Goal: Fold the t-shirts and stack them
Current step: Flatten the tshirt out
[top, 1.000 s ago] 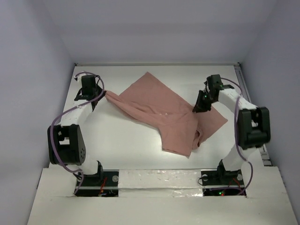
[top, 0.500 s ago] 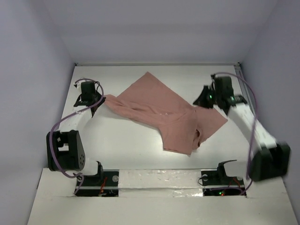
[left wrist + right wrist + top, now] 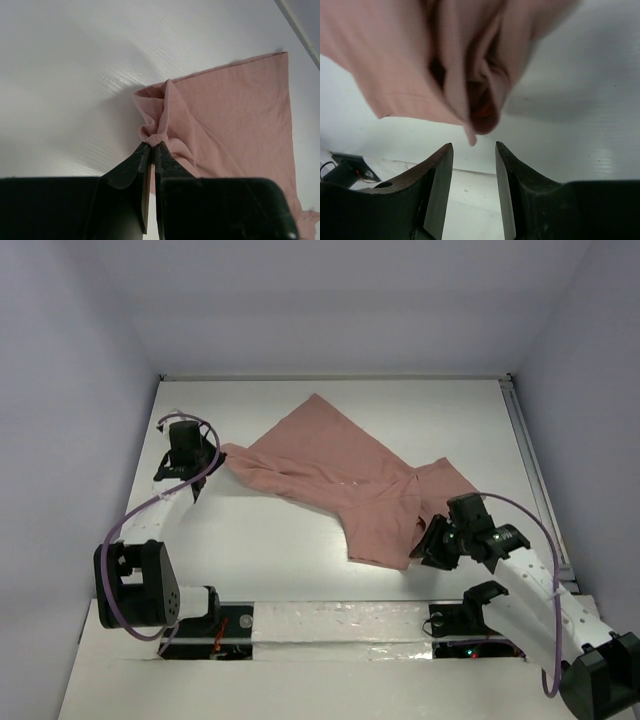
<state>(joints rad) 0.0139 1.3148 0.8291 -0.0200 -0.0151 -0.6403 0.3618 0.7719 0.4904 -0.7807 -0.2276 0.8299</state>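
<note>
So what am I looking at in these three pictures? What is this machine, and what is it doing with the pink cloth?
These are two robot arms bolted at the near edge of a white table. The wide picture comes from a fixed camera above and behind them. The other two come from small cameras on each wrist, looking along the fingers. One pink t-shirt lies rumpled and partly spread on the table. The left pincer is shut on a bunched bit of the t-shirt at its left end. The right pincer is open, fingers apart, pointing at the folds at the t-shirt's near right corner but gripping nothing.
</note>
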